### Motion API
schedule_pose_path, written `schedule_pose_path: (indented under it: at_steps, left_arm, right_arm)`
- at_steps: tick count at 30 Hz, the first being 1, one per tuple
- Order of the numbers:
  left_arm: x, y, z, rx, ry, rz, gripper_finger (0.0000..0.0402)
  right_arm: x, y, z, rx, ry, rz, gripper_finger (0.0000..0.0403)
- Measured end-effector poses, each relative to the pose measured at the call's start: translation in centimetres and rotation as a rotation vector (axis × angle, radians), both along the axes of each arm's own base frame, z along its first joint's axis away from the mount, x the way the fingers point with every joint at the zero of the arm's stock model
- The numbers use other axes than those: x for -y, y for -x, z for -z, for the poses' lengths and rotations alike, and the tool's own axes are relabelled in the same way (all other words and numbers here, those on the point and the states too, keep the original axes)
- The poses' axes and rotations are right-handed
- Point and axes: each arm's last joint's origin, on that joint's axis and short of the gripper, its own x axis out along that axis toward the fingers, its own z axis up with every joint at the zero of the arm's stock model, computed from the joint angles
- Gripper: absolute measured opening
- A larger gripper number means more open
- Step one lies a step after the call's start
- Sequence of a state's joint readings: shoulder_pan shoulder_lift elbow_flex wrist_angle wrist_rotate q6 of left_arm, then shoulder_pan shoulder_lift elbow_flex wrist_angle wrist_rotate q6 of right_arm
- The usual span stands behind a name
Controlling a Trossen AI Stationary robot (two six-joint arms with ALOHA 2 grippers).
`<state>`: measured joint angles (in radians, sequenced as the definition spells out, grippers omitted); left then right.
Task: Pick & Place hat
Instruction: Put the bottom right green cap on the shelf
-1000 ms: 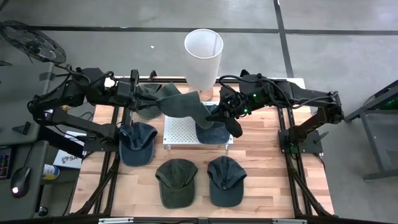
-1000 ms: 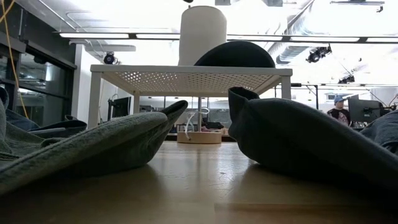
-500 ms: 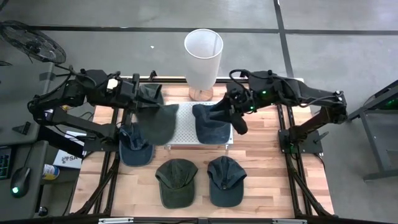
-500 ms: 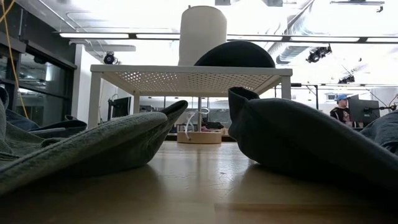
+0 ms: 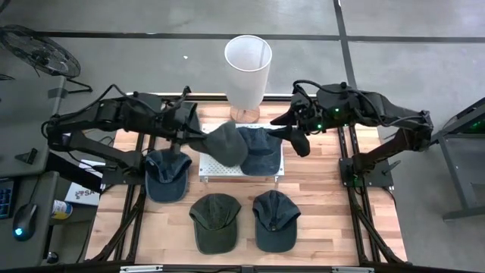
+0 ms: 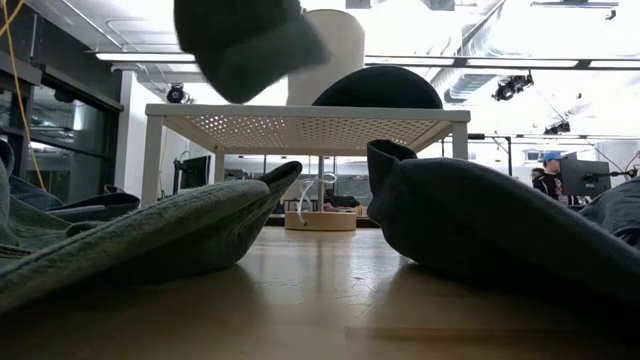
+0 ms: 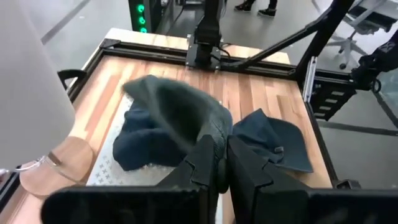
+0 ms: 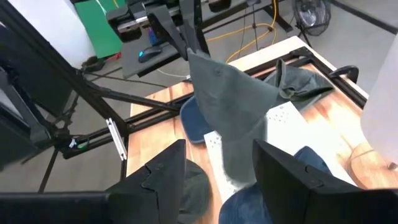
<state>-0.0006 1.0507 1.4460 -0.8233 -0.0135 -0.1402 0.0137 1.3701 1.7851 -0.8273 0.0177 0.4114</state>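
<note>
Now | left fingers (image 7: 221, 163) clamp green cap (image 5: 225, 142) | right fingers (image 8: 211, 168) apart

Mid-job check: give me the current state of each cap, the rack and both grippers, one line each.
Left gripper: shut on the grey-green cap.
Grey-green cap: held in the air above the rack.
Right gripper: open, empty, beside the rack.
Blue cap: resting on the rack.
White rack: standing on the table.
Other caps: lying on the table.
</note>
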Motion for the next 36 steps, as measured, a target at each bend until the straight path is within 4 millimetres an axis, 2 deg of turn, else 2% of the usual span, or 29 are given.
schedule_pose_path:
  at_steps: [26, 36]
  left_arm:
    - [0.0, -1.0, 1.0, -0.085, -0.009, -0.009, 0.0020]
    - [-0.3, -2.8, 2.2, -0.164, -0.059, -0.070, 0.0020]
  right_arm:
    - [0.0, 0.1, 0.2, -0.022, 0.014, 0.013, 0.0177]
    - [0.0, 0.1, 0.2, -0.022, 0.014, 0.013, 0.0177]
